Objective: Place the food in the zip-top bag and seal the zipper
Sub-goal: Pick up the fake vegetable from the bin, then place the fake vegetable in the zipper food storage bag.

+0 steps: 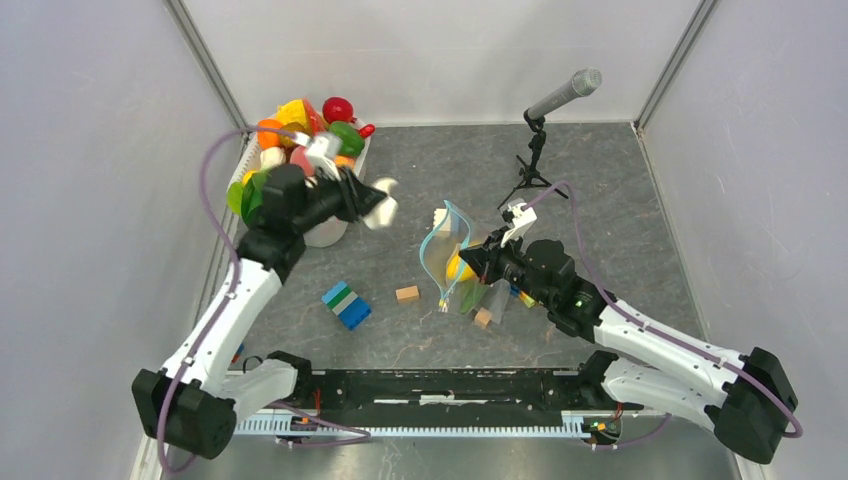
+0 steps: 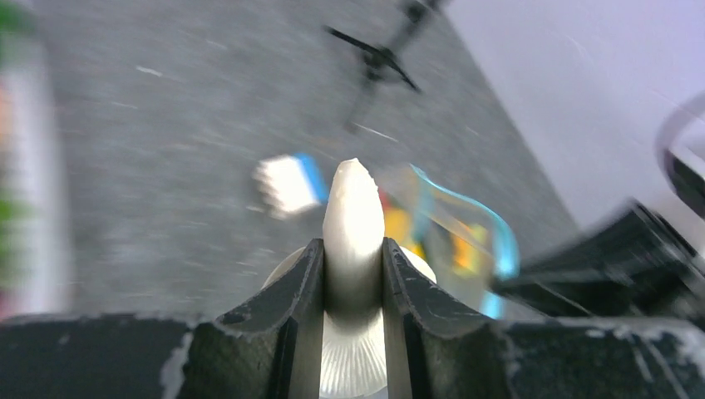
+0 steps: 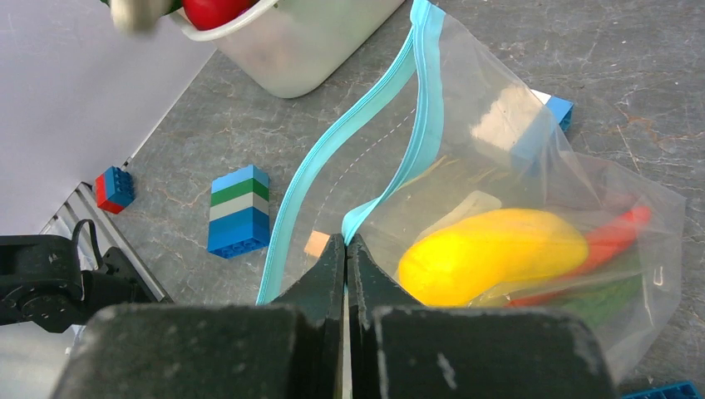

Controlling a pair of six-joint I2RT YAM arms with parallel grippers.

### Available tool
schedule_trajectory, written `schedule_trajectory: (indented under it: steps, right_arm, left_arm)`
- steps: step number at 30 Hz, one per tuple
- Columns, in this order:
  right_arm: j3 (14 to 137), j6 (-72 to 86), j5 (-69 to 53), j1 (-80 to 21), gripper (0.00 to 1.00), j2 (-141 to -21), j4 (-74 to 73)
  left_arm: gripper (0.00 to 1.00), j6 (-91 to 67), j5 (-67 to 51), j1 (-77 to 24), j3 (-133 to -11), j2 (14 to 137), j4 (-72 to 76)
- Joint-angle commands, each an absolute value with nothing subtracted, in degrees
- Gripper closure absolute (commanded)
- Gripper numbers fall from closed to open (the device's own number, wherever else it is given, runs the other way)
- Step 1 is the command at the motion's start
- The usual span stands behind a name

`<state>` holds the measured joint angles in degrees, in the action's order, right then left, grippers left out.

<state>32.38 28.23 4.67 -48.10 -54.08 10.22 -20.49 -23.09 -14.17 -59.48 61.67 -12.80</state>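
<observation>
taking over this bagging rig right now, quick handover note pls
Left pincer: shut on a white mushroom-like toy, in the air between white tub and zip-top bag.
Right pincer: shut on the zipper, holding the bag open.
Done: yellow piece and red piece inside.
Left: drop this toy in, move the piled food from the tub, seal.
</observation>
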Motion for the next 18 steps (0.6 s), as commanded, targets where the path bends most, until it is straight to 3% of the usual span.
schedule_trajectory:
  steps: [1,7,18]
  right_arm:
    - [33.1,29.8,4.0,-47.9,1.00,-54.5,14.1]
    - [32.6,30.9,3.5,-47.9,1.00,-54.1,15.1]
    - [32.0,31.0,1.4,-47.9,0.99,-51.3,16.2]
  left_arm:
    - [0.71,-33.0,-28.2,-26.2,-50.1,57.0,7.0]
    - [0.70,-37.9,-21.7,-34.7,-42.0,57.7,22.8]
    - [0.69,-29.4,-20.2,-39.4,-43.2,66.5,19.9]
